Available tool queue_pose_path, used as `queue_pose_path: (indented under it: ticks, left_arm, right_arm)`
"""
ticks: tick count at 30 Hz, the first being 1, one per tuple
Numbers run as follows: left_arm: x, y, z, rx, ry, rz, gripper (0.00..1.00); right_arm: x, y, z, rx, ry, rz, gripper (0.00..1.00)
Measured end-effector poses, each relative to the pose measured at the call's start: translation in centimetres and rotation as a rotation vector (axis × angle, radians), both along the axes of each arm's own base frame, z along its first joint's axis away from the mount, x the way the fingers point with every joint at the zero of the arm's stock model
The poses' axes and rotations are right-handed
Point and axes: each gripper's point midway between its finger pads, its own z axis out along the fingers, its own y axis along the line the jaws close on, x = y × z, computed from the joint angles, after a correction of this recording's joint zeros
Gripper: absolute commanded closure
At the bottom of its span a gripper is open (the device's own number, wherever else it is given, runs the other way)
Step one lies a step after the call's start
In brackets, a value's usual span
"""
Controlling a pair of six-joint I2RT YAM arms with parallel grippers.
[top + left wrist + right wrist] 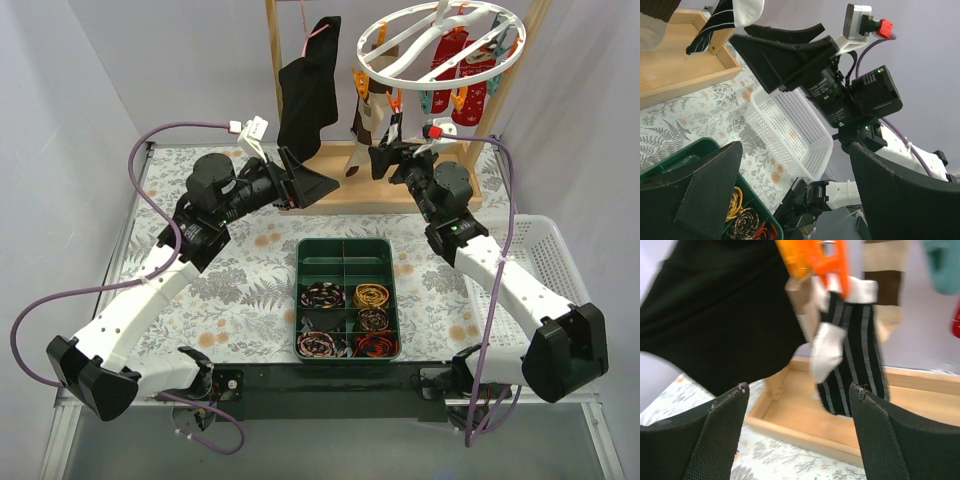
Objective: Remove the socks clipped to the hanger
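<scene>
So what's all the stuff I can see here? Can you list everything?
hanger: one, white ring with orange and teal clips, hanging top right
red socks: at least two, red with white patterns, clipped to the ring
brown-beige socks: two, clipped at the ring's left
striped sock: one, dark with pale stripes, under an orange clip
black garment: one, hanging left of the ring
wooden frame: one, light wood, back of table
green tray: one, table middle
coiled bands: several, mixed colours, in the tray
white basket: one, right side
left gripper: black, open
right gripper: black, open, facing the socks
</scene>
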Motion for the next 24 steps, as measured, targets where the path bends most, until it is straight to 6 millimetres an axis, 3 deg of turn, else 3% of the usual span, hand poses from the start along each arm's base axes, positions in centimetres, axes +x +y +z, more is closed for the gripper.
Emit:
queue_pose_path:
  ticks: [5,13,22,24]
  left_arm:
    - [0.4,-0.4,-0.5,0.012,0.015,-0.009,0.14]
    - [1.8,-1.4,-0.4,0.028,0.027,-0.013,0.11]
    - [6.4,-4.1,1.3,0.056,0.044,-0.001,0.19]
    - [7.6,-4.8,1.3,0.066,0.051,0.013,0.19]
  right_arm:
    - [2.2,-1.5,-1.2,0.006,0.009,-0.137,0.27]
    - [4.0,-1.4,-3.0,-0.014,0.015,-0.176,0.41]
    - [4.2,-1.0,-2.6,-0.017,-0.007,-0.165,0.70]
    - [4.2,-0.9,-2.6,-0.016,-0.010,-0.158,0.83]
